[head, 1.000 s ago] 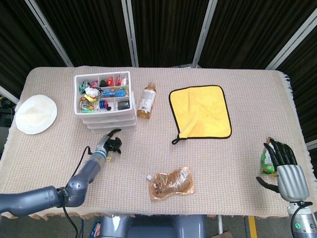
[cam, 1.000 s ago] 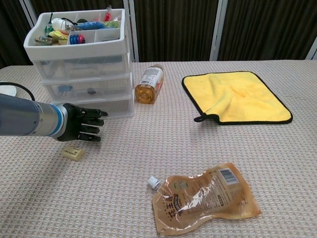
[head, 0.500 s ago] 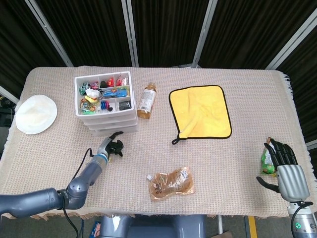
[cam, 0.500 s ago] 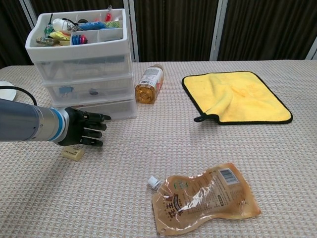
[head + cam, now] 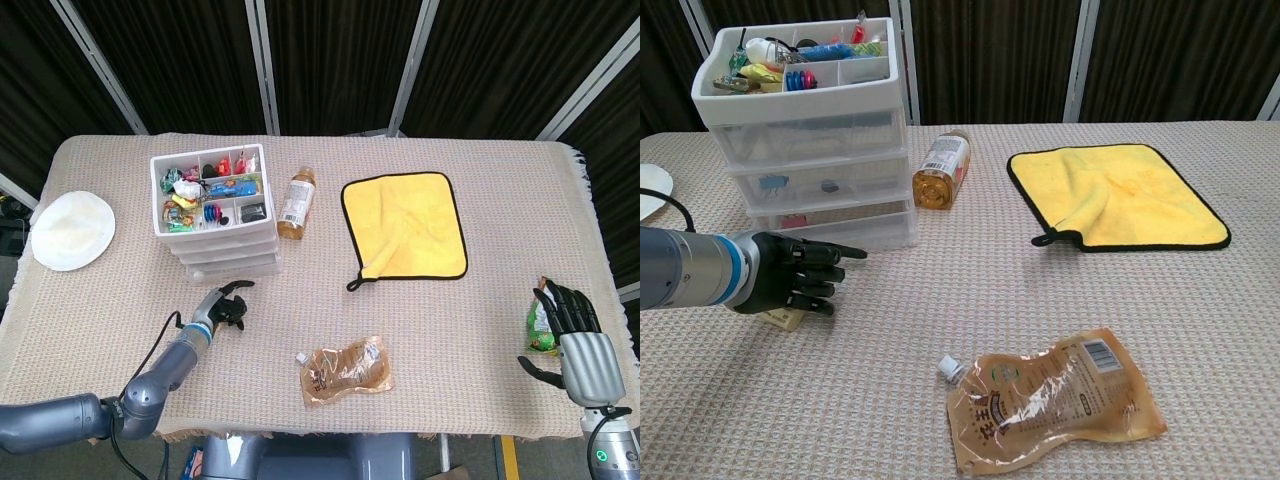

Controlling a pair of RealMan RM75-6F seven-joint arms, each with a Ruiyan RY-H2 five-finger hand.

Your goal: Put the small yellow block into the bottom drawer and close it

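The small yellow block point(image 5: 787, 319) lies on the tablecloth in front of the white drawer unit point(image 5: 805, 104), mostly covered by my left hand point(image 5: 790, 275). That hand hovers over it with its fingers stretched to the right and holds nothing. The bottom drawer point(image 5: 855, 232) stands pulled out a little, and a pink item shows inside. From the head view the left hand point(image 5: 225, 310) sits just in front of the bottom drawer point(image 5: 240, 266), and the block is hidden. My right hand point(image 5: 575, 328) rests open at the table's right front, far from the drawers.
An amber bottle point(image 5: 296, 203) lies right of the drawer unit. A yellow cloth point(image 5: 405, 222) is spread further right. A brown pouch point(image 5: 345, 368) lies near the front middle. A white plate point(image 5: 72, 230) sits far left, and a green packet point(image 5: 541, 328) lies beside my right hand.
My left hand has drawn back toward the table's front edge, and the bottom drawer has slid out with it. The hand now covers most of the block.
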